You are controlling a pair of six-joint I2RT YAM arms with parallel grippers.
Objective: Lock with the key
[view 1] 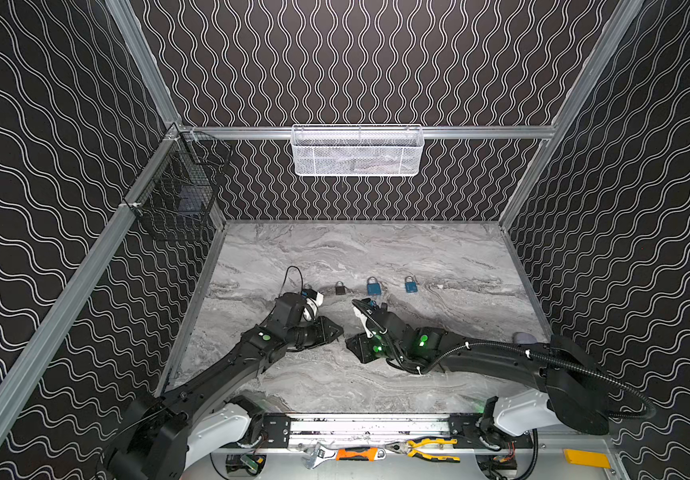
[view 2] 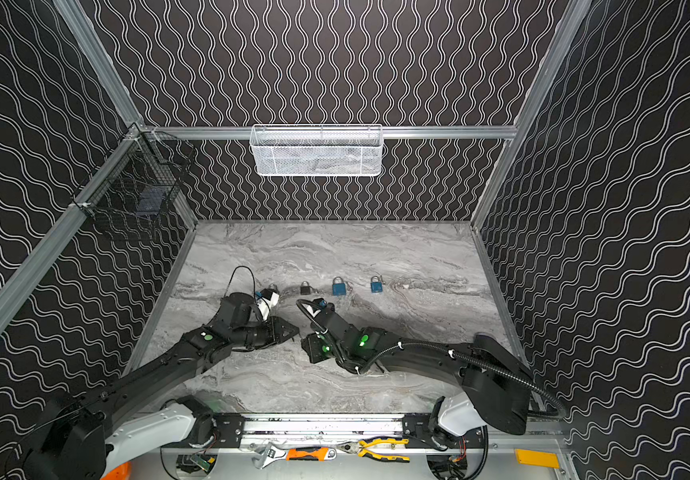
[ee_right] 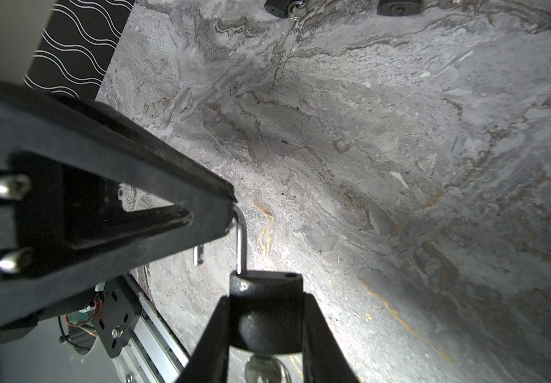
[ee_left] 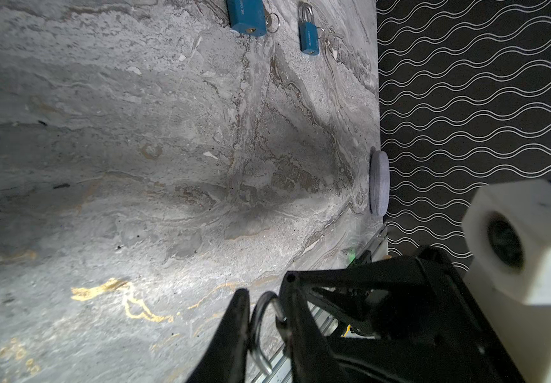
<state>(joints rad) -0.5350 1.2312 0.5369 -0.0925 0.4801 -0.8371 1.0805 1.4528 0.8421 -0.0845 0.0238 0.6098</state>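
The black padlock [ee_right: 266,285] is held low over the table [view 1: 418,249], near its front middle, where the two arms meet. In both top views it is hidden behind the grippers. Its body is clamped from both sides by the right gripper [ee_right: 267,300]. A key [ee_right: 262,366] is seen in the bottom of the body, between the two fingers, on the side toward the right wrist.

The shackle [ee_right: 241,238] is open: the long leg stands in the body and the short leg hangs free beside it. The free end points away from the small hole in the top of the body, so it lies on the opposite side of the long leg. The bend of the shackle is enclosed by the left gripper [ee_left: 265,295], and in the left wrist view its jaws are still apart, not yet clamped on the wire. The long axis of the shackle runs from the body straight toward the left gripper.

It is judged that the shackle must be swung around the long leg until the free end is above the hole, and then pushed along this axis into the body. The key is nearer to the right arm, but that arm is occupied with the body. A row of other padlocks [view 1: 373,286] lies well apart, further back.
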